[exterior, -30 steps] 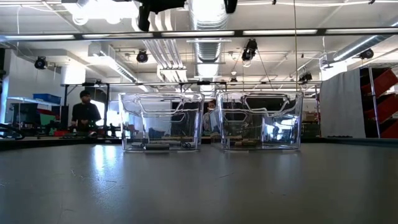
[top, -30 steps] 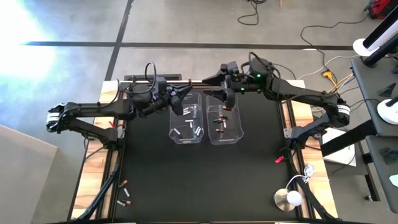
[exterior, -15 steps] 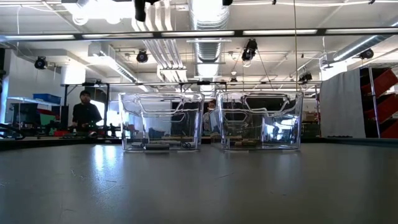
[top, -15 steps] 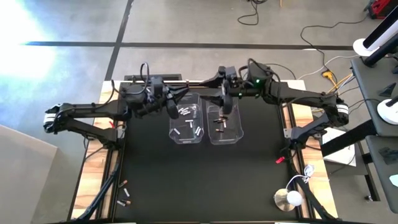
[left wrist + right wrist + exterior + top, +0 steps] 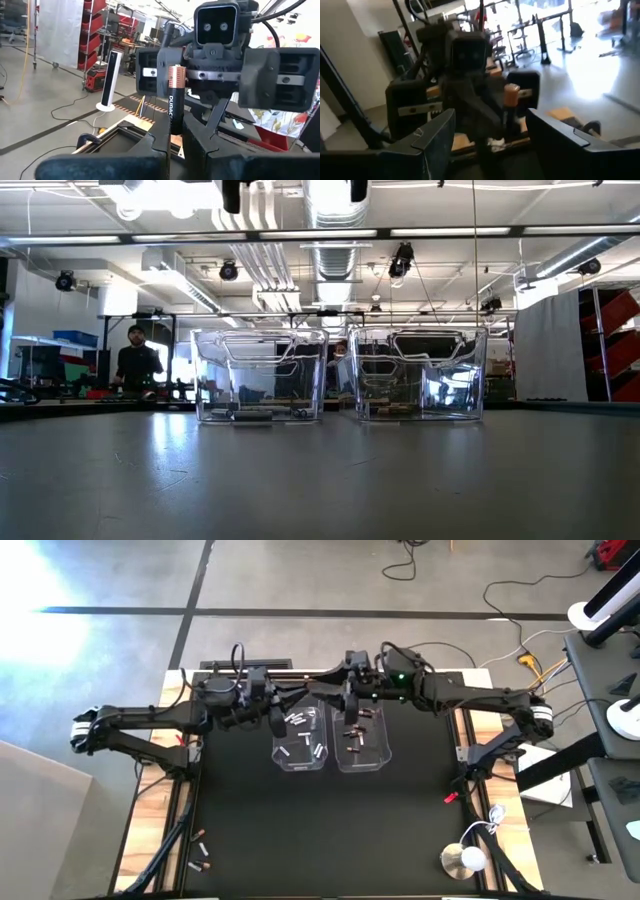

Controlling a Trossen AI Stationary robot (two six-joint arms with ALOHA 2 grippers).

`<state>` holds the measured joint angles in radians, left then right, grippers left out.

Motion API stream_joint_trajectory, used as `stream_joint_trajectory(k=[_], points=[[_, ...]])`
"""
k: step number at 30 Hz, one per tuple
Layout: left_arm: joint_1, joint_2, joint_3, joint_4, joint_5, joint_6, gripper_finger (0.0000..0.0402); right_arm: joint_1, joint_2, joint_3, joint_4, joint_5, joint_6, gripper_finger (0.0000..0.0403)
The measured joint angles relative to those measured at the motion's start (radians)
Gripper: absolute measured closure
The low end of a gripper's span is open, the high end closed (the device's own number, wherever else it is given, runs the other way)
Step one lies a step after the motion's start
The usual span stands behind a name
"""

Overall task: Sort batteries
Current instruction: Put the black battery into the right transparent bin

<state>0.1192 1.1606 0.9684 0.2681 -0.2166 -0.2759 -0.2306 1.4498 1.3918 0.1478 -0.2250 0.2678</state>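
The battery's [image 5: 176, 107] lower end is hidden between the left claw's [image 5: 175, 142] fingers.

Grey concrete floor [image 5: 300, 575] crossed by a dark tape line [image 5: 250, 611]; ceiling ducts [image 5: 335, 210] and strip lights [image 5: 450, 232] overhead; red shelving [image 5: 610, 345] stood at the room's side.

High view looking straight down on whole table, low view level across table at two clear bins [image 5: 340, 375], wrist views close, facing each other, both showing one battery [image 5: 176, 97].
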Motion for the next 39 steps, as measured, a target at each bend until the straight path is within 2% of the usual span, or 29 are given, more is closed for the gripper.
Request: stream_joint_trajectory(k=[14, 19, 25, 27, 32, 36, 39], points=[[-0.005, 0.000, 0.000, -0.036, 0.034, 0.006, 0.0391, 0.004, 0.079, 0.000, 0.103, 0.018, 0.101, 0.0201], [-0.005, 0.000, 0.000, -0.041, 0.035, 0.006, 0.0391, 0.004, 0.078, 0.000, 0.098, 0.018, 0.097, 0.0258], [-0.005, 0.000, 0.000, -0.050, 0.036, 0.006, 0.0389, 0.010, 0.080, 0.000, 0.098, 0.020, 0.016, 0.0372], [-0.005, 0.000, 0.000, -0.049, 0.035, 0.006, 0.0383, 0.010, 0.080, 0.000, 0.099, 0.016, 0.011, 0.0374], [-0.005, -0.007, 0.000, -0.066, 0.012, 0.010, 0.0343, 0.010, 0.074, 0.000, 0.089, 0.016, 0.010, 0.0374], [-0.005, -0.054, 0.000, -0.140, -0.039, 0.009, 0.0288, 0.010, 0.060, 0.039, 0.041, -0.005, -0.022, 0.0374], [-0.003, -0.113, 0.000, -0.231, -0.071, -0.014, 0.0244, 0.010, 0.046, 0.108, -0.071, -0.011, -0.076, 0.0374]])
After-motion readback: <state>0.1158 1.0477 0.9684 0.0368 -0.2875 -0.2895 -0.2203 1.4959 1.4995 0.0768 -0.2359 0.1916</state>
